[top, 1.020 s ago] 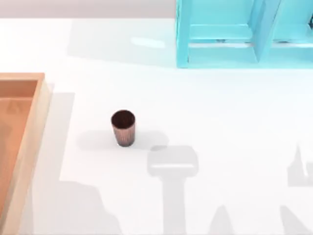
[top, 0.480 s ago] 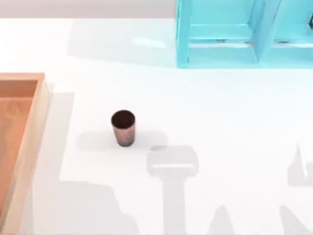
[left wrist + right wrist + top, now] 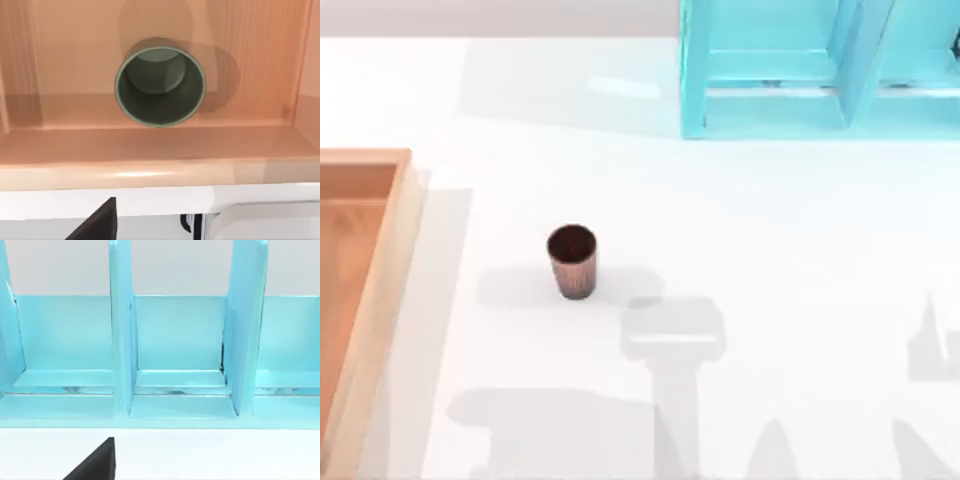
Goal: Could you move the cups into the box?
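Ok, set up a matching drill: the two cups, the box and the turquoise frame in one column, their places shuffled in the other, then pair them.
Things:
1. olive-green cup
2. reddish-brown ribbed cup
3. wooden box
4. turquoise frame

Places:
A. far right of the table, by the back edge
B. upright on the bare white table, right of the box
C. at the table's left edge
D. upright on the box's floor

Pairs: 1-D, 2-B, 3-C, 4-A
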### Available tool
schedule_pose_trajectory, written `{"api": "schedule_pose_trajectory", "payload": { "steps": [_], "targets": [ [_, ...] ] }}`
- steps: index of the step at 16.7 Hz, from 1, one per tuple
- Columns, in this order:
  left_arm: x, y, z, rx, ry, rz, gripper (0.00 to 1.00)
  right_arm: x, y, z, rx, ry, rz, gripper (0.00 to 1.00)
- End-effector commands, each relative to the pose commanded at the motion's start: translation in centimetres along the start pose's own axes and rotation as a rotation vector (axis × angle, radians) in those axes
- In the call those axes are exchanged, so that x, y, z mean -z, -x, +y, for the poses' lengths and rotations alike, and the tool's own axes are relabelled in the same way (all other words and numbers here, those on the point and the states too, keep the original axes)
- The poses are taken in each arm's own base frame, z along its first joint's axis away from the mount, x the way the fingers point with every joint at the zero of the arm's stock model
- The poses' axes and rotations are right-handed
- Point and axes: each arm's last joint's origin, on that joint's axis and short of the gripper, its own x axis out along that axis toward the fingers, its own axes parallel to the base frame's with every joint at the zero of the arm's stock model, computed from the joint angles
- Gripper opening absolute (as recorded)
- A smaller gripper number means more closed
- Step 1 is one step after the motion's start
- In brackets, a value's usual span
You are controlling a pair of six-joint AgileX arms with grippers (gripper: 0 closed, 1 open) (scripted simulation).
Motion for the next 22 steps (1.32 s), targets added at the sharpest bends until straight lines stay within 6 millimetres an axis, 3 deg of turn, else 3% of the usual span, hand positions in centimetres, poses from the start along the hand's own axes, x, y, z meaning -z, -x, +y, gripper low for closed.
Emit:
{"api": "schedule_pose_trajectory", "payload": {
  "steps": [5,9,12,16,19,22],
  "targets": [
    [-0.4,-0.1,0.0,-0.003,0.004,0.004,1.00,0.0,0.0,0.0,0.000,0.000,0.000,1.00],
    [-4.8,-0.3,-2.4,-0.008,0.000,0.024,1.00,0.0,0.0,0.0,0.000,0.000,0.000,1.00],
    [-9.7,-1.6,-7.3,-0.016,-0.012,0.056,1.00,0.0,0.0,0.0,0.000,0.000,0.000,1.00],
    [-14.6,-4.1,-16.9,-0.038,-0.003,0.037,1.00,0.0,0.0,0.0,0.000,0.000,0.000,1.00],
    [-15.5,-7.0,-24.9,-0.054,0.000,0.039,1.00,0.0,0.0,0.0,0.000,0.000,0.000,1.00],
    [-15.3,-8.8,-29.6,-0.061,0.001,0.034,1.00,0.0,0.0,0.0,0.000,0.000,0.000,1.00]
  ]
}}
